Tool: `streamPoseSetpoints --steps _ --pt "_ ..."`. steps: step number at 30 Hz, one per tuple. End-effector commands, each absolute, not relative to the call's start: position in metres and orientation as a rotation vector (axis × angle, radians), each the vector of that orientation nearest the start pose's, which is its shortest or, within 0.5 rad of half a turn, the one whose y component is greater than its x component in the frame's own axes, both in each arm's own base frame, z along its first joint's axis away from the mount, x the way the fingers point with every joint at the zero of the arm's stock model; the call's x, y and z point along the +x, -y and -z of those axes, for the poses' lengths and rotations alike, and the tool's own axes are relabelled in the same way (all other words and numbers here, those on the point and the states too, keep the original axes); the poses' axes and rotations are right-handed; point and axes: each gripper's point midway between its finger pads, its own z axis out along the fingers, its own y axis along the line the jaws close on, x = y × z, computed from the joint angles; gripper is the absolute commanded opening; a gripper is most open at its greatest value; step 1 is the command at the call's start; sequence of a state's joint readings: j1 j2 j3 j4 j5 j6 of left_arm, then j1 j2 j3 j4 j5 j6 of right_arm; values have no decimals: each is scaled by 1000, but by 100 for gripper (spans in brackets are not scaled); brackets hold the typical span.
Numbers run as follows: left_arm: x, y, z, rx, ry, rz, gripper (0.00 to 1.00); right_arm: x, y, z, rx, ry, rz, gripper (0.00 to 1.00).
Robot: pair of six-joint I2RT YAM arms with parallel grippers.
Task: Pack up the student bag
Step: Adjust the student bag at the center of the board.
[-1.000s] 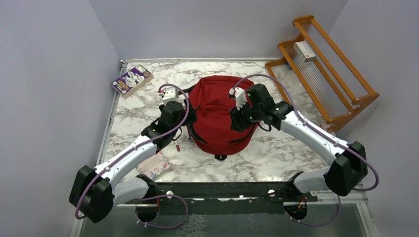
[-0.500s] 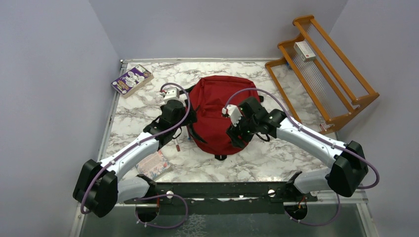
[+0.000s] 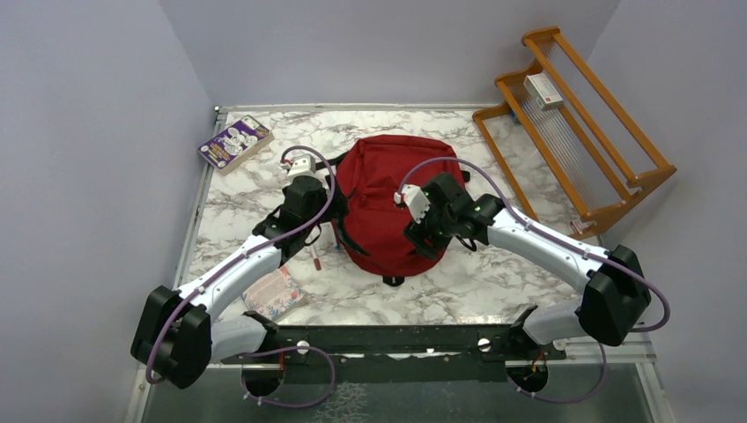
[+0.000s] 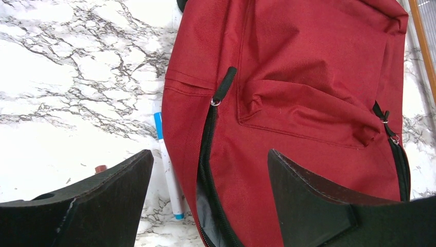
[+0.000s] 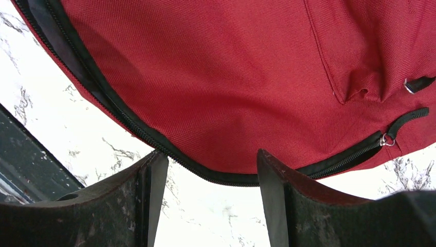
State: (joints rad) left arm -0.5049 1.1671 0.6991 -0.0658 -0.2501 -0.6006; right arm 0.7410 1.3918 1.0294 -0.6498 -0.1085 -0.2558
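Note:
The student bag (image 3: 383, 189), a red backpack with black zips, lies in the middle of the marble table. My left gripper (image 3: 333, 220) is open over the bag's left side. In the left wrist view its jaws (image 4: 210, 154) straddle the partly open main zip, where grey lining (image 4: 206, 208) shows. A white marker with blue ends (image 4: 168, 164) lies against that side of the bag. My right gripper (image 3: 425, 240) is open and empty at the bag's near right edge. In the right wrist view its jaws (image 5: 212, 154) straddle the black zip line (image 5: 154, 138) of the bag (image 5: 231, 72).
A purple book (image 3: 234, 141) lies at the far left. A patterned notebook (image 3: 275, 293) lies near the left arm, and a red-capped pen (image 3: 315, 256) lies beside the bag. A wooden rack (image 3: 608, 167) holding a white box (image 3: 543, 91) stands at the right.
My right gripper has moved nearer, from the bag's right side to its near right edge. My left gripper has stayed almost still over the bag's left side.

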Motion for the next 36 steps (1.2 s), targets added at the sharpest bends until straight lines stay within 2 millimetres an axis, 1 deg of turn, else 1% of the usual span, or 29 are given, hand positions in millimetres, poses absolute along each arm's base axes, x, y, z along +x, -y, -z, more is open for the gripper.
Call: streamPoseSetpoints --steps 1,6,8,14,19,25,31,36 --pt "327 157 -152 -241 -2060 444 83 247 -230 -123 -1263 -2202 -273 68" --pt "328 155 -153 -250 -2056 442 83 250 -227 -114 -1264 -2226 -235 67" --pt "327 154 -152 -251 -2058 442 83 253 -227 -117 -1253 -2214 -228 67" --pt "327 154 -150 -256 -2060 446 83 258 -229 -134 -1208 -2159 -230 65" --pt "328 155 -150 -256 -2062 455 83 260 -229 -136 -1204 -2155 -224 62" --pt "326 154 -149 -257 -2064 454 83 259 -234 -128 -1230 -2163 -251 57" --pt "326 154 -146 -262 -2070 459 83 253 -244 -113 -1298 -2174 -316 55" --pt "324 151 -146 -265 -2074 451 83 254 -251 -111 -1310 -2151 -353 52"
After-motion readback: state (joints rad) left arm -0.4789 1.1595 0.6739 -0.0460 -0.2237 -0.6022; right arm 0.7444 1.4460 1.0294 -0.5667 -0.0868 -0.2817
